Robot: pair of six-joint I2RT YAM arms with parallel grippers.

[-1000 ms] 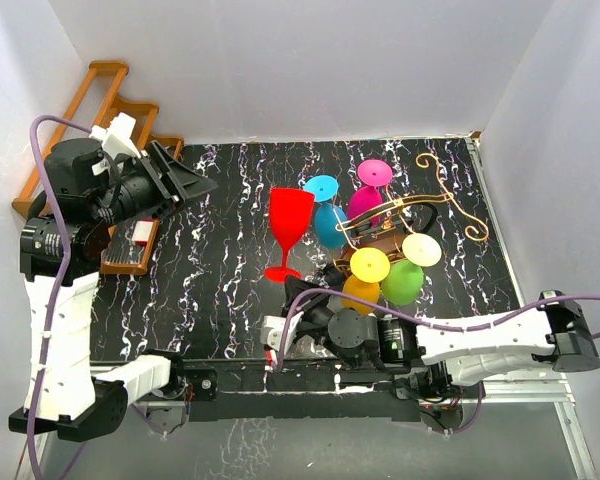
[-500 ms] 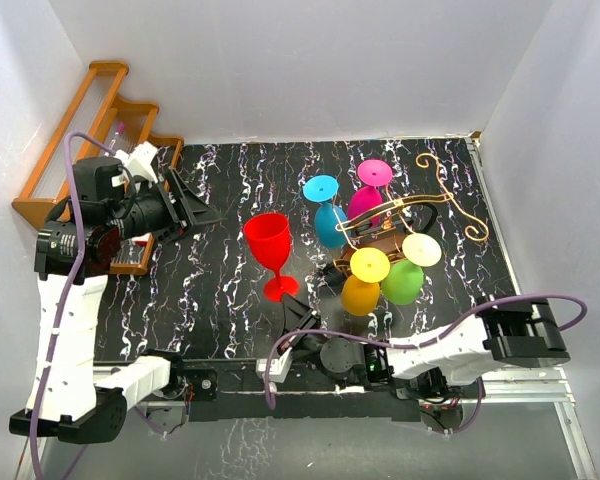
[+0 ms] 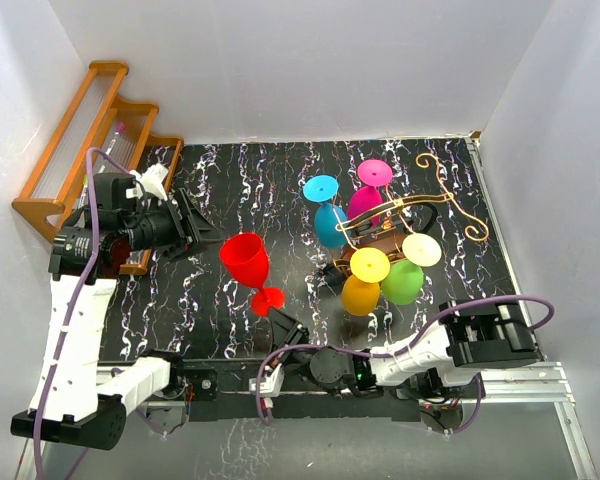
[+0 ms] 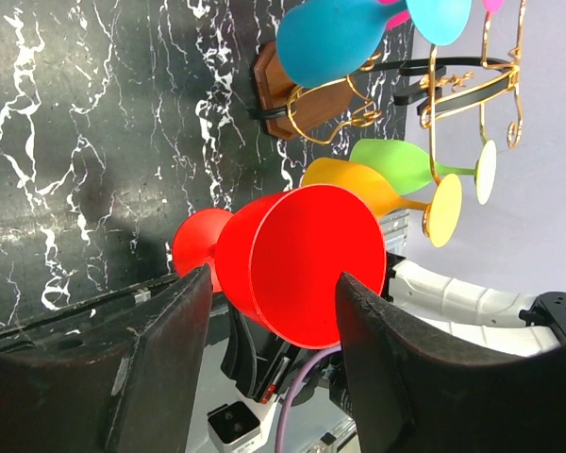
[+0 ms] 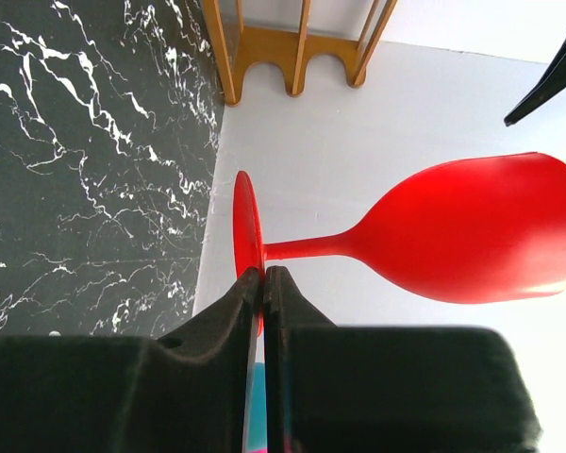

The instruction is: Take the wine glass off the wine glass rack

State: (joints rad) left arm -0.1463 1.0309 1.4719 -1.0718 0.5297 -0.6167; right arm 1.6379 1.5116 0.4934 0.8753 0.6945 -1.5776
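Four glasses hang bowl-down on the wine glass rack [image 4: 281, 94]: a blue glass [image 3: 328, 222], a magenta glass [image 3: 365, 203], an orange glass [image 3: 360, 293] and a green glass [image 3: 404, 282]. The red wine glass [image 3: 245, 260] is off the rack, sitting at roughly 8 o'clock from it in my top view, over the black marble table [image 3: 230, 190]. It's tilted, bowl leaning toward 11 o'clock and foot toward 5. My right gripper [image 5: 264, 274] has the edge of that foot pinched, fingers squeezed nearly together with just the thin red disc between them (the wrist cam shows this really nicely). The foot is lifted off the table. My left gripper [image 4: 274, 278] is at about 10 o'clock from the bowl, fingers about half open and holding nothing; its wrist cam frames the red bowl between them. The wooden shelf [image 3: 108, 70] sits off in the far left corner.
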